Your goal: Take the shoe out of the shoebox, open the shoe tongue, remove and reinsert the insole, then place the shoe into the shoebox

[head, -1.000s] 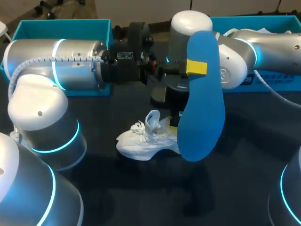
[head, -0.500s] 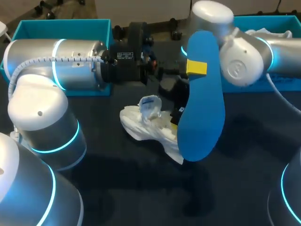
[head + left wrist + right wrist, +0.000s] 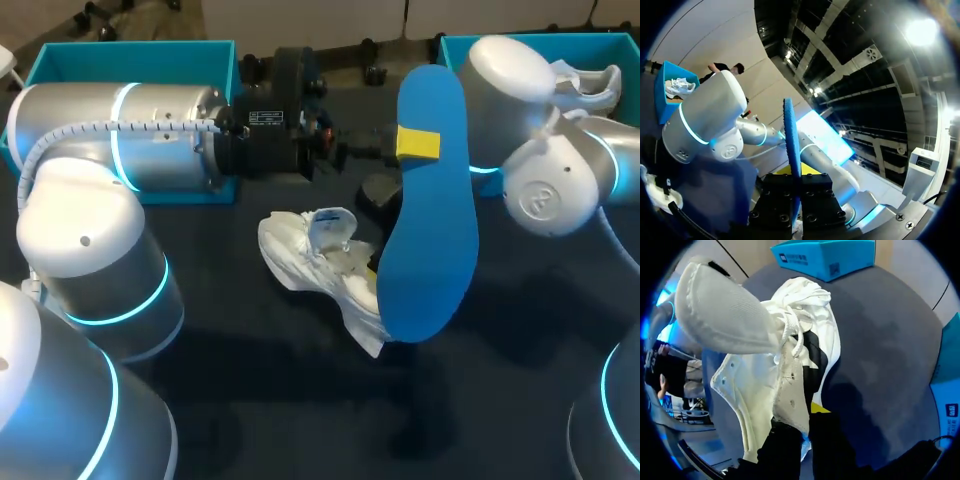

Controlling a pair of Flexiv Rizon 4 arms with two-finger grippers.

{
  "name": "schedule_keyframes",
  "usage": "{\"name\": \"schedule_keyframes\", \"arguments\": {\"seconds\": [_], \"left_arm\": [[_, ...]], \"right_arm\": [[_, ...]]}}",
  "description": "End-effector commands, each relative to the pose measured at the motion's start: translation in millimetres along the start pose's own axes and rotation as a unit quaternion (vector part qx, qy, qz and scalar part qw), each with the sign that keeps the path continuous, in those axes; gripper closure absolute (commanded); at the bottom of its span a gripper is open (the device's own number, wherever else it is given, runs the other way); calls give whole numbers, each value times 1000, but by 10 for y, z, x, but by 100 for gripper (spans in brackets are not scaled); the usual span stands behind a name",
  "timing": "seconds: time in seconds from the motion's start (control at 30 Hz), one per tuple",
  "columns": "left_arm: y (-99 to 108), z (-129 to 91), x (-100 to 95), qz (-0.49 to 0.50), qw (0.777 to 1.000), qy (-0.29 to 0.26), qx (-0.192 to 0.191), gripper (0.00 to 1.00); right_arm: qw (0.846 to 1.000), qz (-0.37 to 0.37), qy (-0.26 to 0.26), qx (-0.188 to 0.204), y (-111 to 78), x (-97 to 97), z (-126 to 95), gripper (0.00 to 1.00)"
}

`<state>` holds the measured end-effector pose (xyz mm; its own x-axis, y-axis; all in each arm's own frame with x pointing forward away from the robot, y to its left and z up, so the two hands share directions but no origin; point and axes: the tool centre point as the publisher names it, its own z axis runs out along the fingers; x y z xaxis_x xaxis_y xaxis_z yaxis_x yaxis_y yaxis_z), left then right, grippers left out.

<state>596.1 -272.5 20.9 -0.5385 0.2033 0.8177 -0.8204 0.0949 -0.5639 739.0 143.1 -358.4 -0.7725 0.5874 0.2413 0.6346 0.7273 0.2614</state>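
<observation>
The left gripper [image 3: 794, 184] has its fingers clamped on the blue insole [image 3: 430, 220], which shows edge-on between them in the left wrist view. In the head view the insole is held upright above the table [image 3: 300, 410], with one yellow tip [image 3: 418, 143] against its upper part.

The right gripper [image 3: 801, 426] has its fingers pinched on the side wall of the white shoe [image 3: 318, 262], by the lace eyelets. The tongue [image 3: 720, 315] stands out of the opening. The shoe is at mid-table, tilted, heel end hidden behind the insole; contact with the table cannot be confirmed.

The left shoebox [image 3: 130, 58] is at back left. The right shoebox [image 3: 520, 45], at back right, holds a second white shoe [image 3: 585, 85].
</observation>
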Motion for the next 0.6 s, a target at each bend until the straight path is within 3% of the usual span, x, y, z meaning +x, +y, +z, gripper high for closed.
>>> {"name": "schedule_keyframes", "arguments": {"seconds": [0.03,0.2,0.4,0.6], "left_arm": [[16,7,-4,0,1000,0,2,100],[16,7,-4,0,1000,0,2,100],[16,7,-4,0,1000,0,2,100],[16,7,-4,0,1000,0,2,100]], "right_arm": [[1000,0,-1,-8,-25,9,-10,100],[995,96,-10,11,-168,44,-73,100],[989,148,-10,7,-259,42,-136,100],[972,233,-27,-6,-354,63,-218,100]]}}
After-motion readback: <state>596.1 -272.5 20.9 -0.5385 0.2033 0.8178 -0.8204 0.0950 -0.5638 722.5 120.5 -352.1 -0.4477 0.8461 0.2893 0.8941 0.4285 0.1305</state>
